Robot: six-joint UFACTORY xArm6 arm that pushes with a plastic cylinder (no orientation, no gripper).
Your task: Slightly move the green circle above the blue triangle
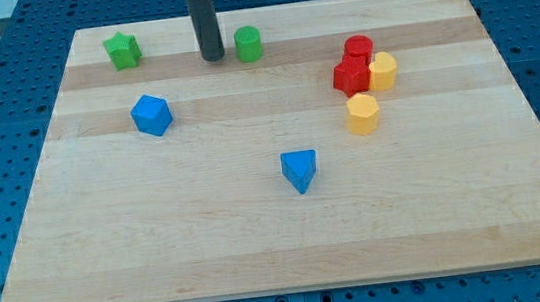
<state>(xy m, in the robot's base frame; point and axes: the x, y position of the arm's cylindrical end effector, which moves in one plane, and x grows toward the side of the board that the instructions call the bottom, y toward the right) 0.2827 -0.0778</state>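
Observation:
The green circle (249, 44) is a small green cylinder near the view's top, a little left of centre. The blue triangle (299, 170) lies near the board's middle, well below the green circle and slightly to its right. My tip (212, 57) rests on the board just left of the green circle, with a small gap between them.
A green star (123, 52) sits at the top left. A blue cube-like block (152, 115) lies at the left. At the right, a red cylinder (359, 49), a red block (351, 76) and two yellow blocks (383, 71) (363, 114) cluster together. The wooden board (279, 240) lies on a blue pegboard.

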